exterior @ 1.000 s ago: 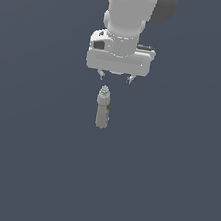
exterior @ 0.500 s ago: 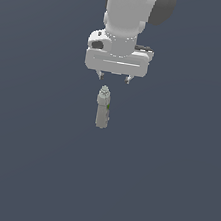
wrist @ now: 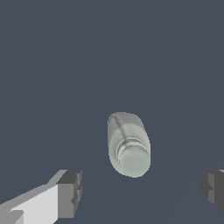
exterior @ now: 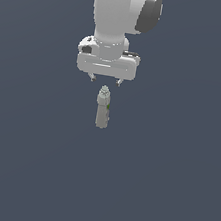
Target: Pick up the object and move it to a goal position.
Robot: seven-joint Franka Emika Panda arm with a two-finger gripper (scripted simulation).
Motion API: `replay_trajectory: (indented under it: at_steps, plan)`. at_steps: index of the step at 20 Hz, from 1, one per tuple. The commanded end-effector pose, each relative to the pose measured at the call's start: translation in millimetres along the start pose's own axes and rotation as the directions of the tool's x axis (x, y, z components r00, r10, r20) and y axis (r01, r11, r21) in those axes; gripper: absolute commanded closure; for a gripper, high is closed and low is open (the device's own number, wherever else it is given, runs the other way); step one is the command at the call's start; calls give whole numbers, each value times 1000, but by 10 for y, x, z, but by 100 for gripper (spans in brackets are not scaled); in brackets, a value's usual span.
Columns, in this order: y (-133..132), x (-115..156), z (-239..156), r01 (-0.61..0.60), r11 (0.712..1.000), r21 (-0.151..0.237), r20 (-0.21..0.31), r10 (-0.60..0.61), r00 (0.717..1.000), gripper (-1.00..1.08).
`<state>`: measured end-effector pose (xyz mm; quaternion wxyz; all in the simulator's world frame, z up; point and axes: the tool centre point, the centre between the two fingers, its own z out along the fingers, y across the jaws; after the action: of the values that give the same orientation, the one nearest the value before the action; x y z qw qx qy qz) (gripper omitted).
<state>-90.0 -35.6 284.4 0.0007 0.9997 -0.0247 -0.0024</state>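
Observation:
The object (exterior: 102, 110) is a small grey-beige bottle-like item with a paler ridged cap end and a tiny green mark on its side. It stands on the dark floor, cap end up. In the wrist view the object (wrist: 128, 145) shows cap end on, between the two fingers but farther out than their tips. My gripper (exterior: 105, 80) is open and empty, just behind the cap end in the exterior view. One finger (wrist: 70, 192) shows clearly in the wrist view; the other sits at the frame's edge.
A plain dark grey floor (exterior: 172, 183) fills both views. Nothing else stands on it.
The gripper's hand has turned slightly and shifted a little to the exterior view's left. The object has not moved.

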Motion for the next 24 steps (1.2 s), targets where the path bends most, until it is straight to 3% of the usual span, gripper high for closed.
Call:
replay_trajectory:
  at_steps: [1, 23, 24]
  plan:
    - [40, -12, 34, -7, 1000, 1, -4, 7, 1000, -92]
    - [47, -15, 542, -9, 1000, 1, -4, 9, 1000, -92]
    - [47, -15, 542, -9, 1000, 1, -4, 9, 1000, 108]
